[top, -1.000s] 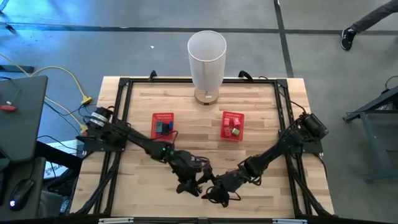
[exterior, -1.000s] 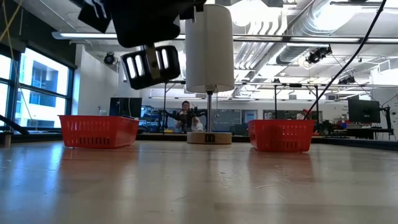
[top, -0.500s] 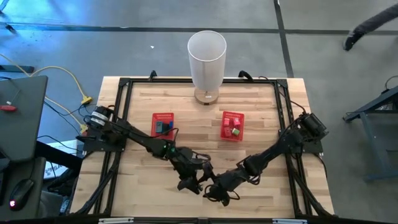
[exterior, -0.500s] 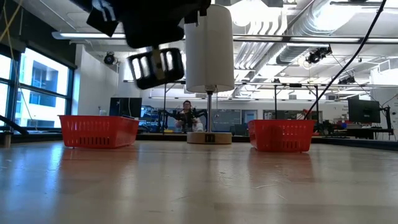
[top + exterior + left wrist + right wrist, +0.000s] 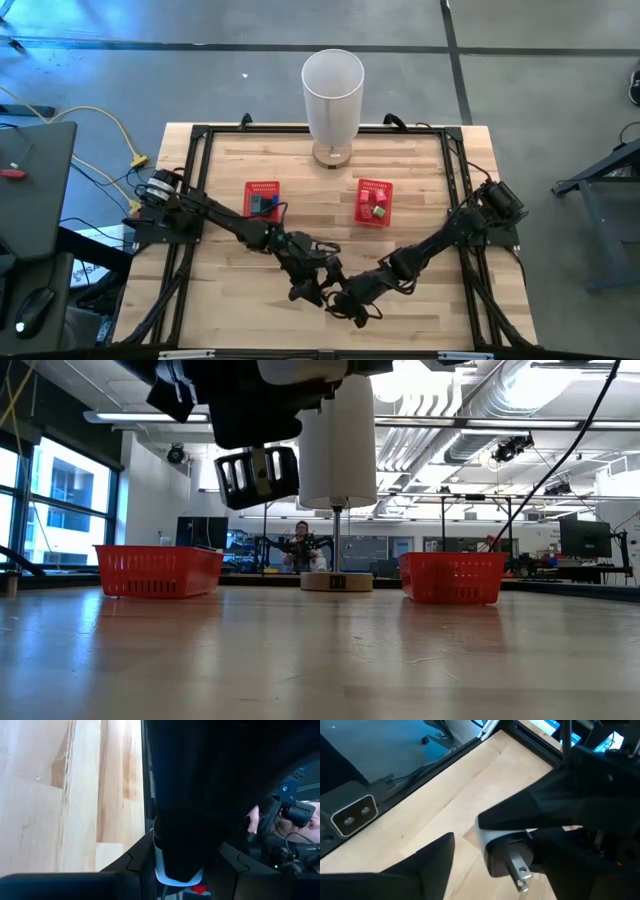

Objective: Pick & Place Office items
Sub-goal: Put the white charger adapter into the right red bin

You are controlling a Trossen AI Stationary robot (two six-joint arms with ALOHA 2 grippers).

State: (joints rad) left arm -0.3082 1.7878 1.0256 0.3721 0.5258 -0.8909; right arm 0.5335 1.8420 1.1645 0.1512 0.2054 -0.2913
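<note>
Table [image 5: 420, 170] of pale wood fills the high view's centre, a tall white cylinder [image 5: 332, 95] at its upper edge. Below stand two red baskets, the left [image 5: 262, 201] and the right [image 5: 374, 201], holding the small office items [image 5: 378, 204]. Both arms meet lower centre: left gripper [image 5: 312, 290] clamps a white-and-dark plug-like object [image 5: 502, 850]; right gripper [image 5: 345, 308] sits alongside, whether parted or closed I cannot tell.

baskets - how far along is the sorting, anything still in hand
Done: small items lie in both the left basket and the right basket. In hand: the left gripper holds a white plug near the table's front edge, with the right gripper meeting it. Left: basketing that plug.
</note>
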